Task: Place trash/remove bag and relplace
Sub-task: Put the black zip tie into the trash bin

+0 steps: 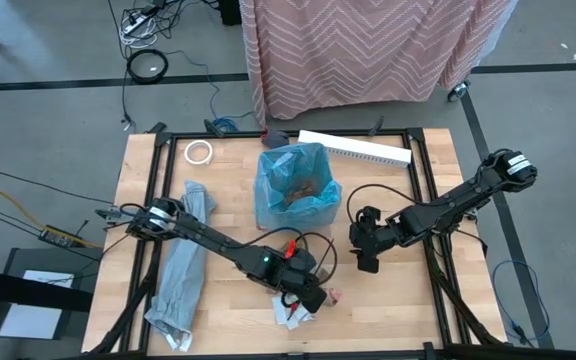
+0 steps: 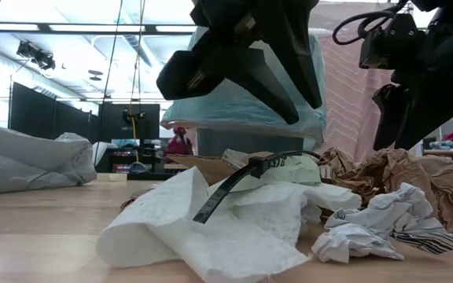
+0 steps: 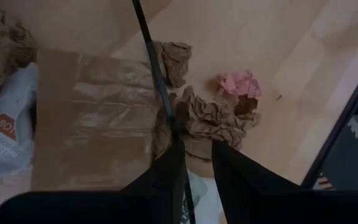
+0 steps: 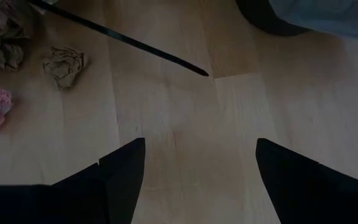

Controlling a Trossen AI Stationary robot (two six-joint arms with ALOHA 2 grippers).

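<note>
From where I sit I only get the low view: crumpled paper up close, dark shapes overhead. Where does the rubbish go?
Observer: The high view shows a blue bag standing open mid-table, with brown scraps already inside.
Operator: Which arm is over the paper?
Observer: The left gripper, above the trash pile at the table's near edge.
Operator: And the other?
Observer: The right gripper hangs over bare wood beside the bag, fingers wide open.

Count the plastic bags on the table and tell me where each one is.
2. The blue bag stands open at the table's middle. The pale grey bag lies stretched along the left side. Another could be hidden under the trash.
</note>
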